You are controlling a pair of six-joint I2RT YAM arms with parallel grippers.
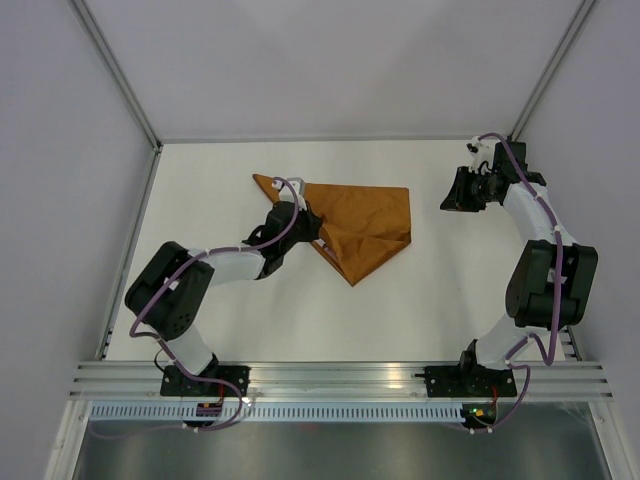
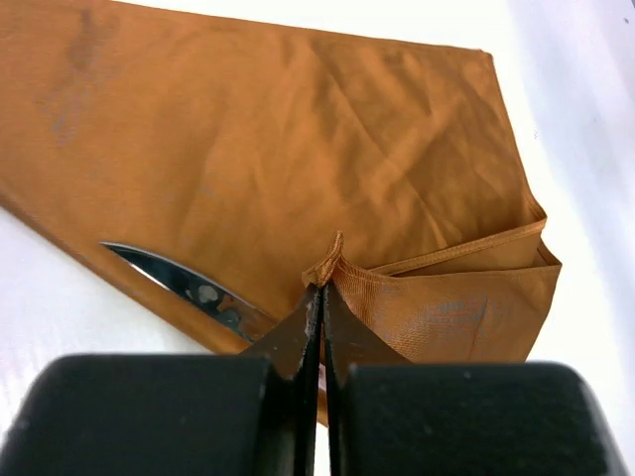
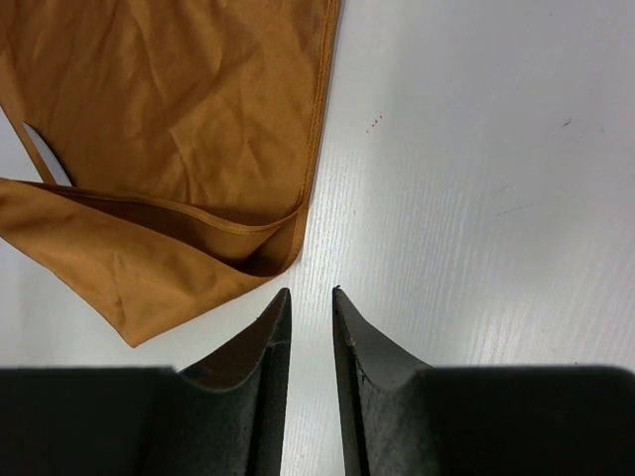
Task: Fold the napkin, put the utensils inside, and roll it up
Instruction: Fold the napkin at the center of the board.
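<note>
The orange-brown napkin (image 1: 360,225) lies folded into a rough triangle in the middle of the table. My left gripper (image 1: 312,228) is shut on a corner of it (image 2: 332,260), the fold pinched between the tips. A silvery knife blade (image 2: 184,283) lies on the cloth just inside its near edge in the left wrist view; its tip also shows in the right wrist view (image 3: 45,154). My right gripper (image 1: 462,192) hovers to the right of the napkin (image 3: 169,139), open a little and empty (image 3: 310,293).
White table (image 1: 450,290) with grey walls on three sides and an aluminium rail along the near edge (image 1: 340,378). The arm bases stand on that rail.
</note>
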